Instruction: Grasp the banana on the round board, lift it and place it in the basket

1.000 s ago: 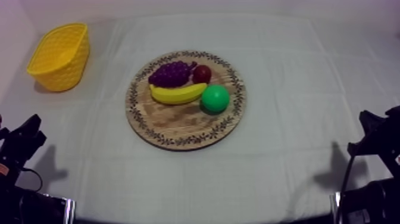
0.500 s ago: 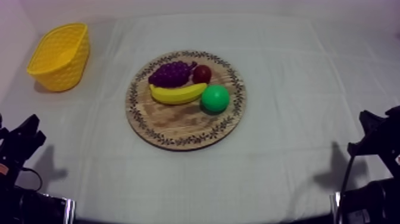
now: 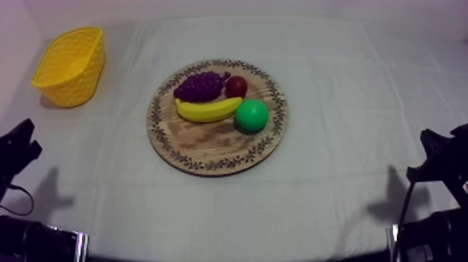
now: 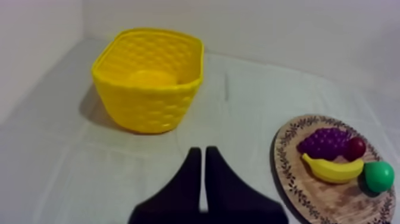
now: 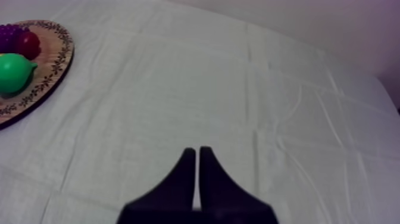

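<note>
Banana [image 3: 207, 110] is lying on the wooden board [image 3: 209, 150], around the middle of the surface [image 3: 334, 104]. It's tucked just in front of the grapes [image 3: 200, 86], with one tip right up against the green pear [image 3: 251, 116]. The small red fruit [image 3: 236, 86] sits beside the grapes, behind the pear.

The top view gives the whole layout. The yellow basket [image 3: 76, 83] is off at the far left corner, close to the surface's left edge and well apart from the board, with plain bare cloth between them. To the right of the board it's wide open cloth all the way across.

The left wrist view looks straight into the basket's mouth, so you can see the woven inside wall and the floor. The left gripper [image 4: 202, 152] has its fingers pressed together in a narrow wedge, gripping nothing, hanging at the left edge, in front of the basket.

The right wrist view catches the board's patterned rim with the pear, the red fruit and a bit of the grapes. The right gripper [image 5: 197, 150] is closed on nothing too, over empty wrinkled cloth well away from the board.

In the top view both arms sit low at their own sides.
</note>
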{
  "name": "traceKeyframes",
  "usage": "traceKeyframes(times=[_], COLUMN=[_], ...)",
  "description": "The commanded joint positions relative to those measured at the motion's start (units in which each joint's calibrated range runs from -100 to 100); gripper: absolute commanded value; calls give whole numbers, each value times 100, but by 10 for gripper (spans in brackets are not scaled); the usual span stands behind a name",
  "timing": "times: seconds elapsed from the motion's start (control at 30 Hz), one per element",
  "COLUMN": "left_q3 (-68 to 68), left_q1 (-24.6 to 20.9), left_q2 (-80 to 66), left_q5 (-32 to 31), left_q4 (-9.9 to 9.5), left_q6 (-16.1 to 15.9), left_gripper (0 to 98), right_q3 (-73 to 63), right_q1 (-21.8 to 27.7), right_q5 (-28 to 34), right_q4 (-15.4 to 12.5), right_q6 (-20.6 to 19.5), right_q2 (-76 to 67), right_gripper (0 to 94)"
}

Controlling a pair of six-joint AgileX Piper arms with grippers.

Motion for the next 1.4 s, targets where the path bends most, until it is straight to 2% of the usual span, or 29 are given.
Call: traceKeyframes(times=[0.0,0.23,0.5,0.63,0.9,1.2,1.37], left_q3=[-859,-3063,-5794,-6830,-8143,-8902,-9136], left_q1=[37,250,357,310,170,421,667], left_q2=[547,2192,4465,5618,7495,8826,9189], left_q5=[136,437,1268,1539,2362,2733,2894], left_q4=[-9,-5,-20,-16,-32,-94,80], left_q6=[-68,-397,-546,-509,-332,-650,-823], left_gripper=[1,3,32,26,2,1,1], right_q3=[4,4,4,4,4,4,4], right_q1=[1,1,1,1,1,1,1], right_q5=[0,0,0,0,0,0,0], right_q4=[1,1,1,1,1,1,1], right_q6=[-5,-6,-6,-6,-6,-6,-6], right_q2=[3,3,3,3,3,3,3], right_gripper=[4,4,4,4,4,4,4])
